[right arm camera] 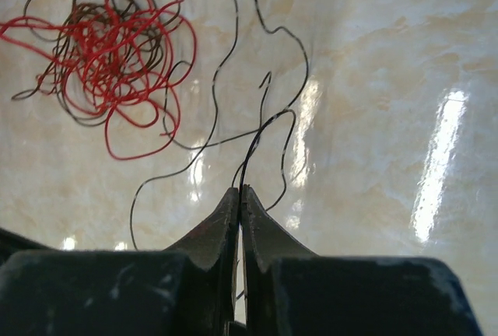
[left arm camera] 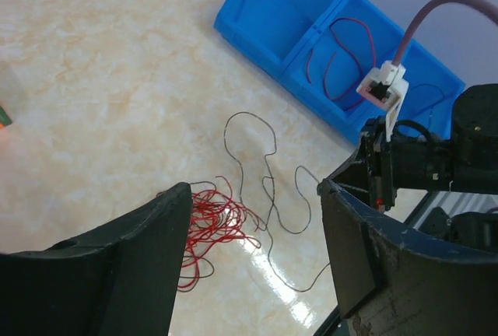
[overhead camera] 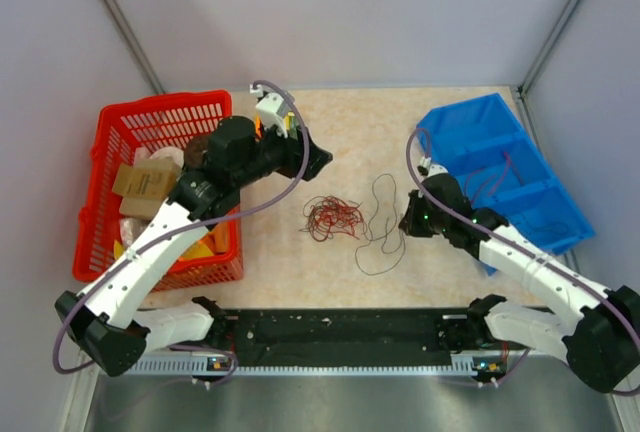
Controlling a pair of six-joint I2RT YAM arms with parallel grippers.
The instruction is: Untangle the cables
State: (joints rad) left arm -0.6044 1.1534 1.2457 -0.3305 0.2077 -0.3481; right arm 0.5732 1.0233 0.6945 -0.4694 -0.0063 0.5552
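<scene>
The table (overhead camera: 420,122) carries a red basket (overhead camera: 120,127) at left and a blue bin (overhead camera: 455,117) at right. Between them lie the cables (overhead camera: 332,217), tangled. The left gripper (left arm camera: 253,192) hangs near them, jaws apart. The right gripper (right arm camera: 240,196) is pinched on a loose dark wire (right arm camera: 247,157) beside the tangle.

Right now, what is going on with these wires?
The wires are being untangled. The right gripper is shut on one black wire, which lies mostly free of the tangle. The left gripper hangs open near the tangle and holds nothing. The blue bin already has a few loose wires in it.
</scene>
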